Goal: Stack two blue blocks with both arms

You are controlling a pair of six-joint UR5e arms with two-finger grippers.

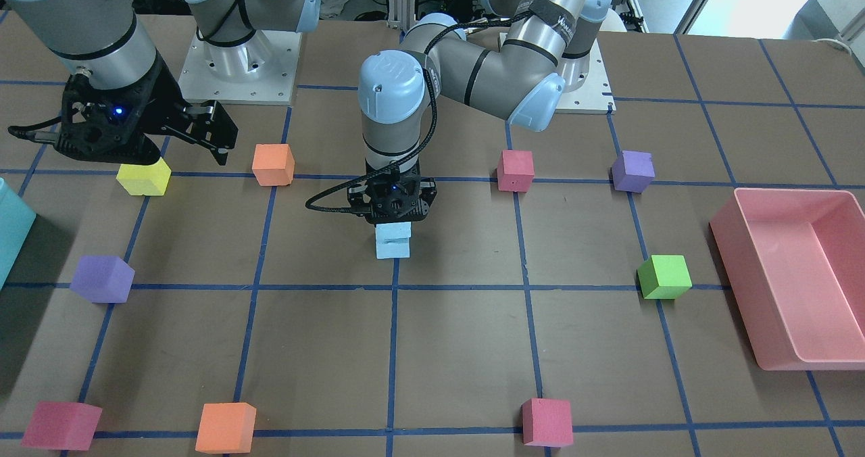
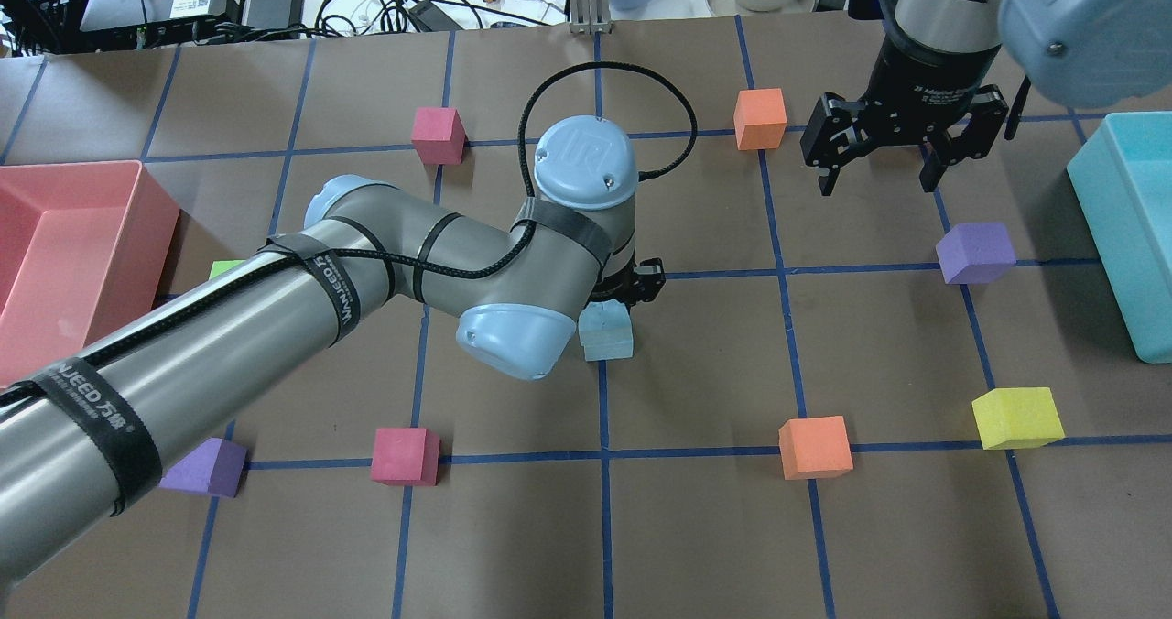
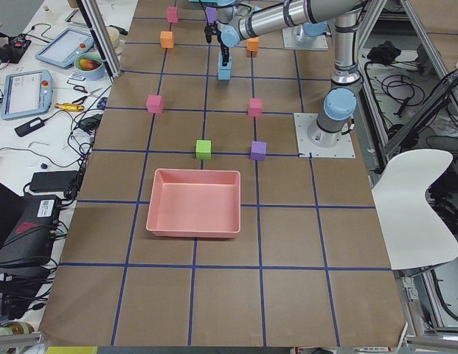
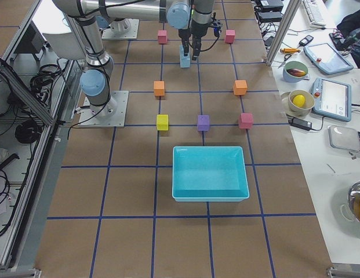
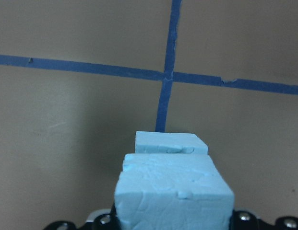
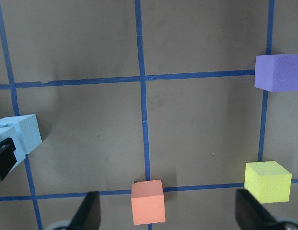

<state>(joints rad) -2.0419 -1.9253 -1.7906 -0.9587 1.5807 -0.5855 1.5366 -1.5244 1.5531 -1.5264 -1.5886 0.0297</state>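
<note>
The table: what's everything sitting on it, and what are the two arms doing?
blue blocks: two, pale blue, one held just above the other at the middle of the table
red cubes: three, pinkish red, two on the robot's left half, one on its right
orange cubes: two, orange, robot's right half
purple cubes: two, purple, one on each half
yellow cube: one, yellow, right half
green cube: one, green, beside the pink bin
pink bin: one, pink, left end, empty
teal bin: one, teal, right end, empty
left gripper: one, black, holding the top blue block
right gripper: one, black, open, raised, holding nothing
</note>
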